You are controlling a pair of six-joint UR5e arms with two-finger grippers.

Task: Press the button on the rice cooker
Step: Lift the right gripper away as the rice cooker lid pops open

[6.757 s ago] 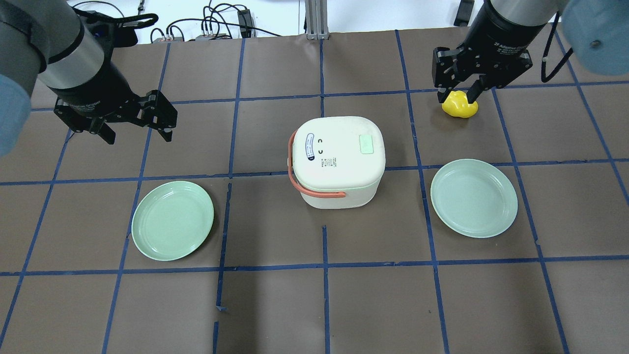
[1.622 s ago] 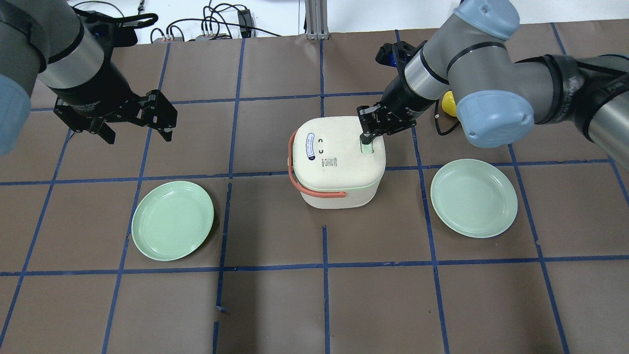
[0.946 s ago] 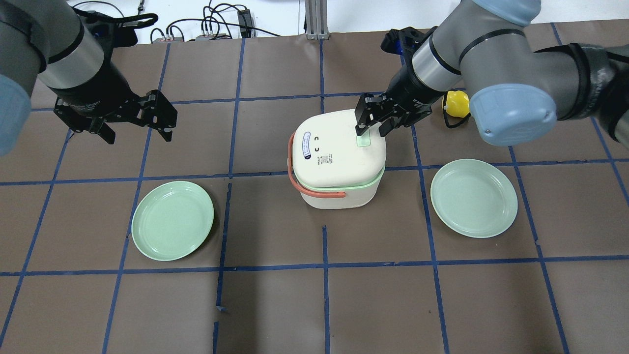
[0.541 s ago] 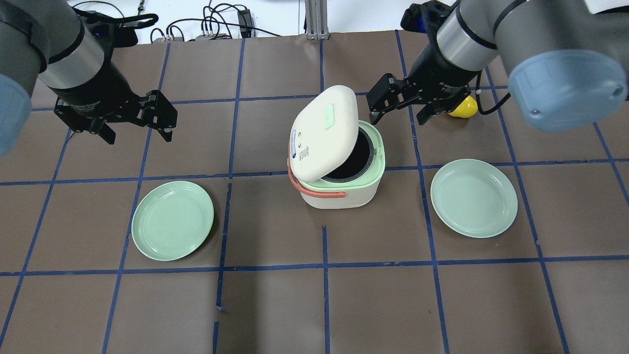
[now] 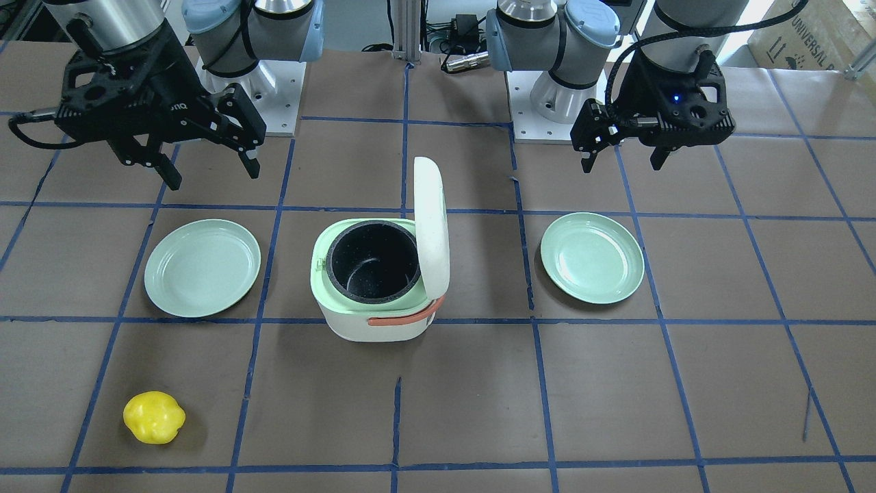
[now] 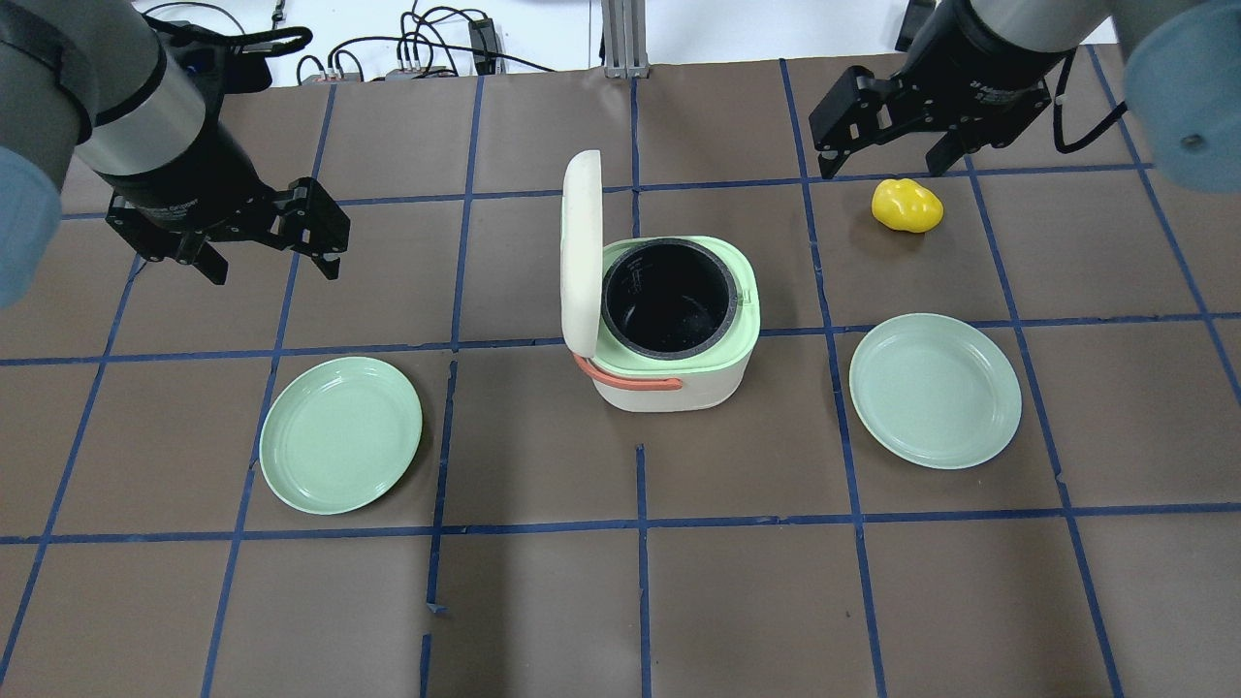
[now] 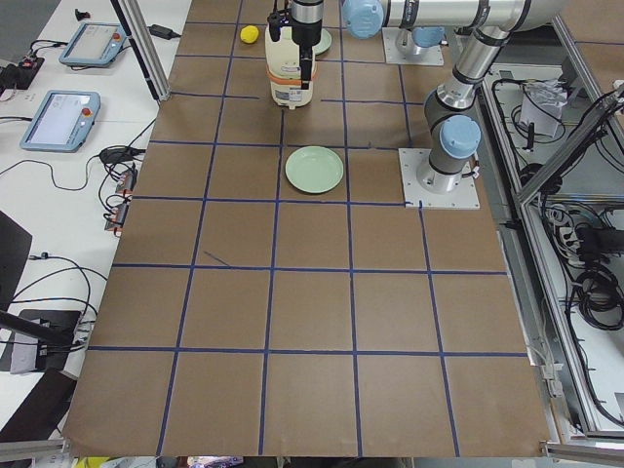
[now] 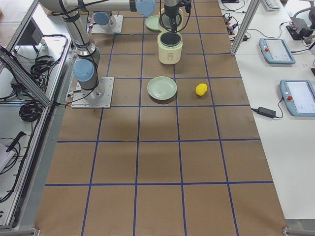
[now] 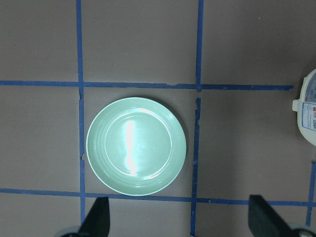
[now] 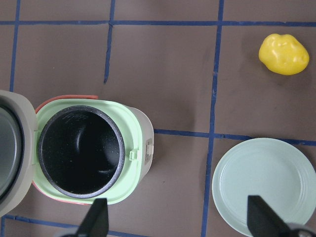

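Okay, overhead view, scanning left to right. The left claw [image 6: 273,264] hangs over the brown paper-covered surface [image 6: 543,601] with its black fingers [image 6: 330,262] spread apart and nothing between them. It is well apart from the cooker. Its wrist view looks straight down on the left pale green round plate [image 9: 136,146], with both fingertips wide at the bottom edge.

That same plate [image 6: 340,434] lies flat on the surface to the left of the cooker, nearer the robot.

At centre stands the cream-white rice cooker with a mint green rim [image 6: 679,383]. Its white hinged lid [image 6: 580,257] stands upright on the cooker's left side, so the black inner pot [image 6: 667,301] is exposed and looks empty. The orange carry handle [image 6: 630,380] lies down along the front. The button cannot be seen, since the lid shows edge-on.

The right claw [image 6: 882,160] is raised over the far right part of the surface, jaws apart and holding nothing. It is clear of the cooker and touches nothing.

The lumpy yellow plastic fruit [image 6: 906,206] sits on the surface just below that claw in the view, not touching it.

The right pale green round plate [image 6: 935,391] lies flat to the right of the cooker.
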